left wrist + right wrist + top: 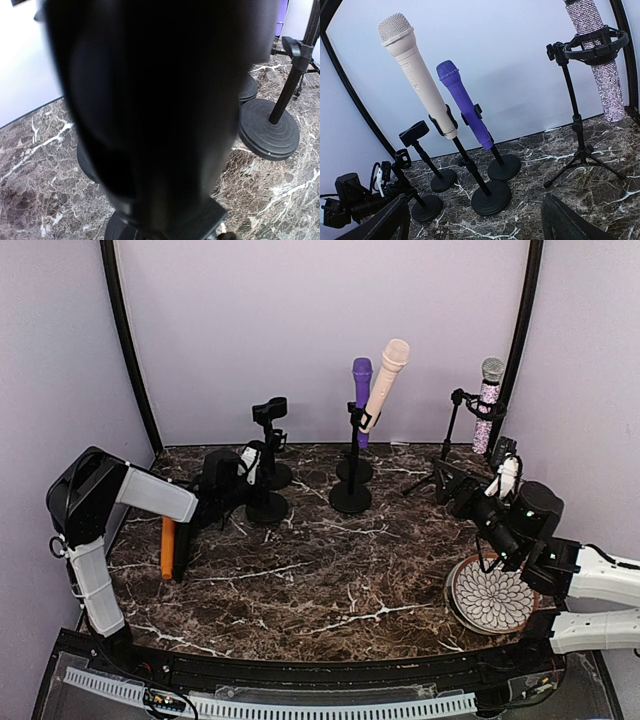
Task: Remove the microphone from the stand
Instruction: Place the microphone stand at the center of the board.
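Risks, top view: cream microphone (386, 380), purple microphone (361, 390) and glitter microphone (487, 405) all sit clipped in stands at the back. Left gripper (238, 472) is buried among the short stands (267, 506); its fingers are nearly closed. Left wrist: lens blocked by a dark blur, round base (270, 131) just beside it, so a blind move could tip that. Right wrist: right gripper (476, 222) fingers apart, empty, facing the cream microphone. Off-axis pull likely drags its stand (491, 197) into the purple one's.
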`<state>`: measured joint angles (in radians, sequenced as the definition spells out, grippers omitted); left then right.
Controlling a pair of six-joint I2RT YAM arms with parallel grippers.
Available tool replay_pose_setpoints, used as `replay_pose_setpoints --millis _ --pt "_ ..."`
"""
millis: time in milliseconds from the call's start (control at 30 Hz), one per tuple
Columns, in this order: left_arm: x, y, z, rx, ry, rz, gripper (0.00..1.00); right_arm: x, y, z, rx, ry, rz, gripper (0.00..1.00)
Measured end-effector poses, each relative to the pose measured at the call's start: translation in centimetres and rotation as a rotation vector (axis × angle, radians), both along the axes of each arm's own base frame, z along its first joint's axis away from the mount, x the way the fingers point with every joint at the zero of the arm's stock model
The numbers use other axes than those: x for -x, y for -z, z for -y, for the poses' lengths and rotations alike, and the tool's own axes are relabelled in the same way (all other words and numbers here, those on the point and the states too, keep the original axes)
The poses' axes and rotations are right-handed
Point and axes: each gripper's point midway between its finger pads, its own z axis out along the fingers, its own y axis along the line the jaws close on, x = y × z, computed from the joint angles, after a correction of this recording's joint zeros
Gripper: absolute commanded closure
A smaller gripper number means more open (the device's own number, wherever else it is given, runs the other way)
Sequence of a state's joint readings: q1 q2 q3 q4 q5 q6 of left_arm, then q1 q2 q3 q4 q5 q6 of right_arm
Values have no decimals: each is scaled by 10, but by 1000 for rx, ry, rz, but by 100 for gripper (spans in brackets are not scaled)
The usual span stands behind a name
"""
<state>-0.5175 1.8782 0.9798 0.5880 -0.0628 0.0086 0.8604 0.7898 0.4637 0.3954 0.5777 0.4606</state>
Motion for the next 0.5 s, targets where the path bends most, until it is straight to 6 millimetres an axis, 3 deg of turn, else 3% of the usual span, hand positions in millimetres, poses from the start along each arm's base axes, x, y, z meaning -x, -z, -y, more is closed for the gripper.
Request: replay_pose_setpoints --millis 500 --pt "-30 4 -6 69 -30 6 99 -3 4 5 23 28 -2 8"
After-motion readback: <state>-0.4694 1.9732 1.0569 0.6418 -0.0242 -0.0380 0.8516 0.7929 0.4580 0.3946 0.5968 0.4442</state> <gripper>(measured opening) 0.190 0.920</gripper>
